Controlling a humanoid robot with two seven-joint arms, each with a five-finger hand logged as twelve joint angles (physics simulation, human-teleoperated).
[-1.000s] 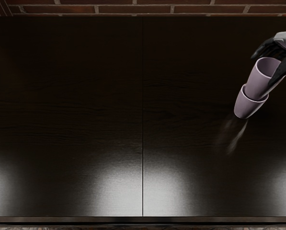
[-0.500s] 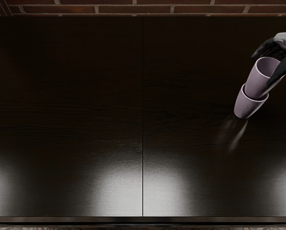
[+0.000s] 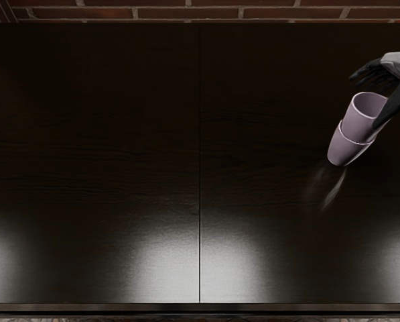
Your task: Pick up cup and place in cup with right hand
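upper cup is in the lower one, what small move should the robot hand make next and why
Probably lift the right robot hand clear of the upper cup, whose lower part sits inside the lower cup; the fingers look spread, not wrapped around it.

Passage: dark wooden tabletop (image 3: 106, 134), left of the cups and along their near side. Obstacles: lower mauve cup (image 3: 347, 151); upper mauve cup (image 3: 360, 121), nested in it, standing proud; right hand (image 3: 395, 68), at the upper rim; brickwork (image 3: 186, 12), beyond the far edge.

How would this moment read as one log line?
right robot hand: open | upper cup: partly inside lower cup | lower cup: on table
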